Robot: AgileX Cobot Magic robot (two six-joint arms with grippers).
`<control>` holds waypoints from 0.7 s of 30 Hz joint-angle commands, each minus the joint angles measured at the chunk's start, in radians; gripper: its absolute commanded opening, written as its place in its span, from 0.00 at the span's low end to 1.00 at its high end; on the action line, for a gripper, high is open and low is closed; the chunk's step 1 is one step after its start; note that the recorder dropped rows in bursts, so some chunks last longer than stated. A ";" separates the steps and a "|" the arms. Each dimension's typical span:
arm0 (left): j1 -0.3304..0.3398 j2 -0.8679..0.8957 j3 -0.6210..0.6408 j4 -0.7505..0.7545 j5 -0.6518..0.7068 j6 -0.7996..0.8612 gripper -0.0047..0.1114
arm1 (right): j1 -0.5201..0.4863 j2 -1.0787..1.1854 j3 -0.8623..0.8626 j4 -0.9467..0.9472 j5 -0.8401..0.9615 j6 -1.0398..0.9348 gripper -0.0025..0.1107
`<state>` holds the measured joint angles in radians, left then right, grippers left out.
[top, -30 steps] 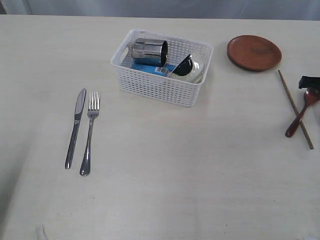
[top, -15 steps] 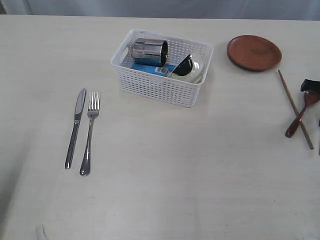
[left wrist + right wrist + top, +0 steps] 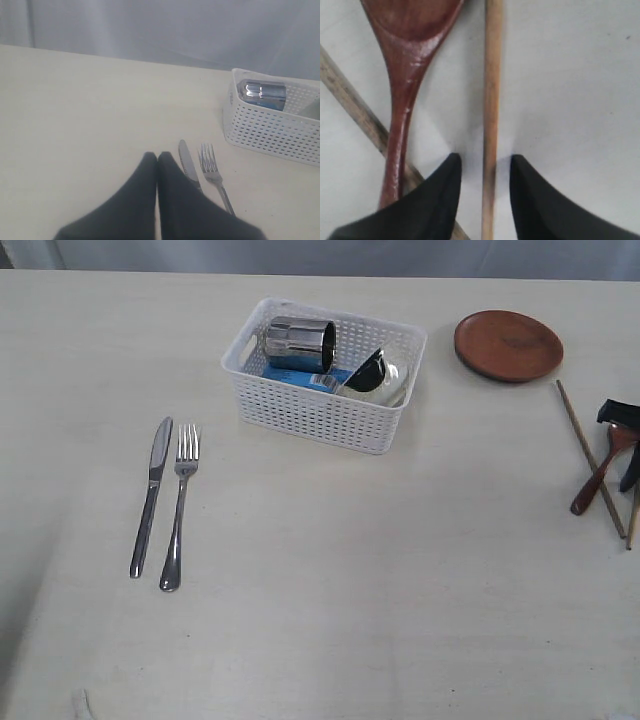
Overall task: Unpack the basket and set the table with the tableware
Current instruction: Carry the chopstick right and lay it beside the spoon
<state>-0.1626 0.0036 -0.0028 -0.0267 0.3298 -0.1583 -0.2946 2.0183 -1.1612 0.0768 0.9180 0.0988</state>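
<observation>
Right wrist view gives you the right hand [image 3: 486,159] with its fingers [image 3: 440,200] parted, one chopstick [image 3: 491,100] lying between them on the surface [image 3: 570,75], clear of both; the spoon [image 3: 405,75] lies just beside, crossing the other chopstick [image 3: 350,95]. Your left hand [image 3: 157,156] is pinched shut near the knife [image 3: 187,162] and fork [image 3: 212,170]. The basket [image 3: 320,415] sits far-centre, holding cup [image 3: 300,343] and bowl [image 3: 388,378]; the plate [image 3: 508,345] lies to its right.
</observation>
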 commanded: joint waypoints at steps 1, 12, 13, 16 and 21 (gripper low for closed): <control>0.001 -0.004 0.003 -0.005 -0.011 0.001 0.04 | -0.006 0.006 -0.001 0.000 -0.019 -0.011 0.37; 0.001 -0.004 0.003 -0.005 -0.011 0.001 0.04 | -0.004 -0.145 -0.122 0.165 0.026 -0.120 0.37; 0.001 -0.004 0.003 -0.005 -0.011 0.001 0.04 | -0.004 -0.159 -0.146 0.235 0.033 -0.166 0.37; 0.001 -0.004 0.003 -0.005 -0.011 0.001 0.04 | 0.001 -0.199 -0.210 0.592 0.087 -0.406 0.37; 0.001 -0.004 0.003 -0.005 -0.011 0.001 0.04 | 0.112 -0.213 -0.301 0.870 0.190 -0.534 0.37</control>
<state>-0.1626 0.0036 -0.0028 -0.0267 0.3298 -0.1583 -0.2463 1.8149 -1.4197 0.8397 1.0529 -0.3625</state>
